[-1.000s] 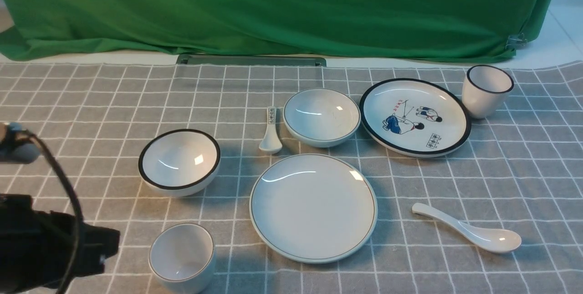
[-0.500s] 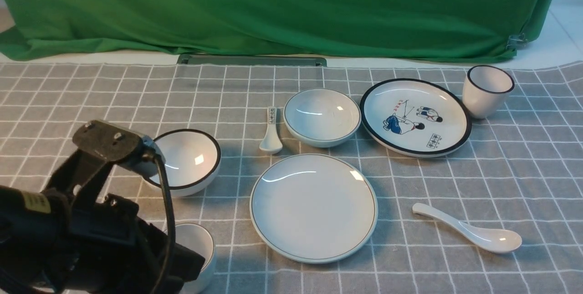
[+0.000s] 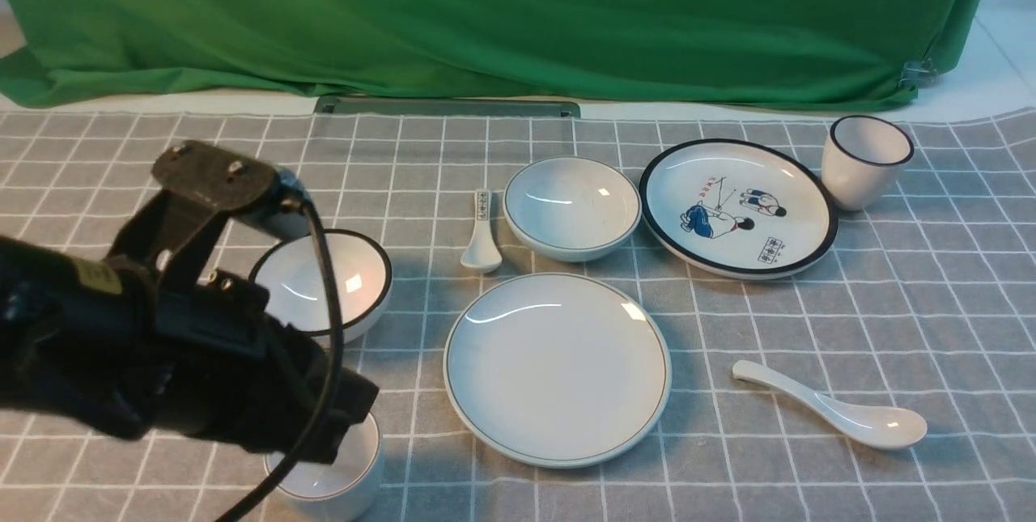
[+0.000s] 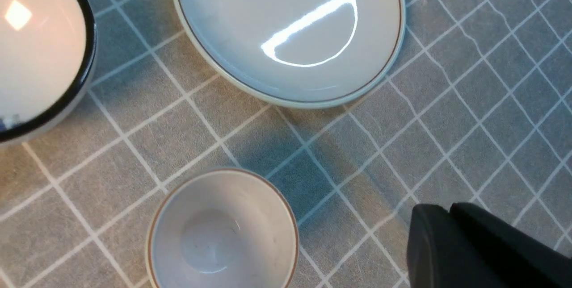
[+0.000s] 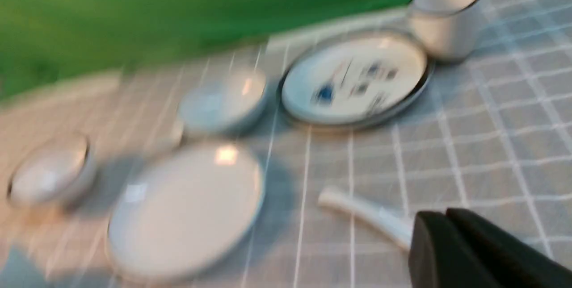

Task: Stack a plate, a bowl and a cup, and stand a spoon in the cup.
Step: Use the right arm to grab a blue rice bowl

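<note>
Lower left of the front view, the left gripper (image 4: 442,216), jaws pressed together and holding nothing, hangs near the empty cup (image 4: 221,230). The plate (image 3: 557,368) sits bare at centre, with the bowl (image 3: 571,206) empty above it. The spoon (image 3: 834,409) lies on the cloth (image 3: 931,303) at lower right. The right gripper (image 5: 442,219) is likewise closed on nothing.

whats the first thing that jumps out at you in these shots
The bulky black left arm fills the near left of the front view, hanging over the small white cup. Next comes the black-rimmed cartoon plate at the far right, with bright green cloth across the back. The plain white plate sits empty in the middle.
</note>
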Controlling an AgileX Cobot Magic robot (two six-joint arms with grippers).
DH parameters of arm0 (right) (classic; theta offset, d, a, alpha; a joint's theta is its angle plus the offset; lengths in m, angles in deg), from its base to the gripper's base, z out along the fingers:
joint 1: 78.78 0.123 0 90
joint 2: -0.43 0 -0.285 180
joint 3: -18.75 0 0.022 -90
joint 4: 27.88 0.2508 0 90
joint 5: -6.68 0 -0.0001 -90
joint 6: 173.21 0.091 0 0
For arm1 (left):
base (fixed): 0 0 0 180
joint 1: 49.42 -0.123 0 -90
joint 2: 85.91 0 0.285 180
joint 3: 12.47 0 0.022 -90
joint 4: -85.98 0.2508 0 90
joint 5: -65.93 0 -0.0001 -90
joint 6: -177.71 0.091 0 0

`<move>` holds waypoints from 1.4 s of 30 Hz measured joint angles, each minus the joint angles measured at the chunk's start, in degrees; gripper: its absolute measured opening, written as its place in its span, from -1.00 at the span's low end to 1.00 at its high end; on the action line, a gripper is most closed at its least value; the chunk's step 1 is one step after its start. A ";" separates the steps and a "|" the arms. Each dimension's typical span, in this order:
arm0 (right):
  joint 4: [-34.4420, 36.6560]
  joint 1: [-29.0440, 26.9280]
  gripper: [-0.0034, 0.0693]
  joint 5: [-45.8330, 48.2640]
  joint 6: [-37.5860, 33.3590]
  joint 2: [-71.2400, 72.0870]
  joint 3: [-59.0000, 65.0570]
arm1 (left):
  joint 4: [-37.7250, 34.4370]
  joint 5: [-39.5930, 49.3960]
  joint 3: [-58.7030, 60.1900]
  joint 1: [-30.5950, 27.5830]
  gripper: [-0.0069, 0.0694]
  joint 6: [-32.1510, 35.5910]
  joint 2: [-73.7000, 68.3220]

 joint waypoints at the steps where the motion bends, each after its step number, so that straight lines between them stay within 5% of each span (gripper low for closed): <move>1: -1.04 3.24 -0.80 6.44 -2.17 -6.95 -6.54 | 0.00 -0.42 -0.65 0.00 -0.77 0.97 -0.62; 6: -8.45 11.67 -0.76 14.00 -4.98 -31.31 -23.41 | -0.22 -1.48 -2.27 0.00 -0.77 4.92 0.19; 10: -10.51 13.25 -0.71 16.53 -11.90 -48.63 -35.88 | -0.22 -1.19 -2.39 0.00 -0.77 5.50 3.61; 15: -0.56 8.28 -0.74 25.98 -28.73 -67.77 -55.31 | 1.53 0.42 -2.45 0.00 -0.77 4.48 12.74; 21: 6.09 2.27 -0.76 27.15 -30.00 -76.96 -64.40 | 5.95 2.54 -2.45 0.00 -0.77 1.47 20.65; 26: 6.63 2.87 -0.18 27.23 -26.17 -86.94 -70.61 | 8.58 1.58 -1.99 0.00 -0.77 0.01 26.91; 30: 6.95 4.16 0.10 27.48 -29.94 -92.57 -74.99 | 8.76 0.56 -1.98 0.00 -0.77 -0.18 27.11; 36: 6.95 7.42 0.18 30.29 -62.15 -98.59 -81.52 | 8.76 0.34 -1.43 0.00 -0.77 -0.22 26.86; 42: 6.90 8.17 0.55 23.83 -76.03 -100.53 -81.99 | 8.76 0.83 -1.43 0.00 -0.77 -1.55 26.86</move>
